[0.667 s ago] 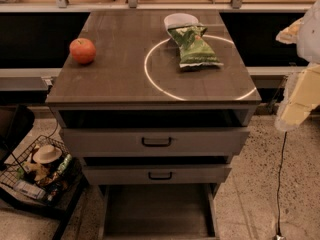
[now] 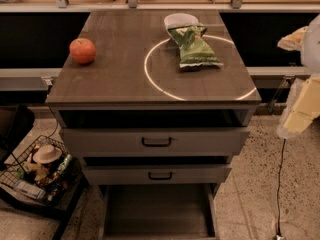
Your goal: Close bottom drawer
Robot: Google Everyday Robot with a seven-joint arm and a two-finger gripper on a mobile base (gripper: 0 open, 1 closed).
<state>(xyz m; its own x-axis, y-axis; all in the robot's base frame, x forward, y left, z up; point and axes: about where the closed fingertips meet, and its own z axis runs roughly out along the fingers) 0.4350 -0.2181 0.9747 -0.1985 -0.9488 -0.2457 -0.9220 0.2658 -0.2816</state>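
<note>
Cabinet [image 2: 125,84]: a grey-brown three-drawer unit seen from the front and above; its flat top serves as the table.
Bottom drawer [image 2: 157,210]: pulled well out from under the table's front edge, a long shallow tray lying open with its inside bare; its front panel runs off the lower border of the view.
Top drawer [image 2: 115,141]: just below the front edge, with a black bar handle at its middle and a dark gap above it.
Middle drawer [image 2: 200,175]: between the other two, with a like handle.
Gripper [image 2: 299,115]: a cream-coloured shape beyond the table's right edge, off the front right corner and apart from the cabinet; it stands fully open and has hold of nothing.
Wire basket [image 2: 16,160]: on the floor off the front left corner, full of small items.
White ring [image 2: 145,66]: painted on the right half of the top.
Chip bag [image 2: 194,46]: green, lying near the back edge, across the ring.
Apple [image 2: 82,50]: red, near the left edge.
Bowl [image 2: 180,20]: white, at the back edge, touching the bag.
</note>
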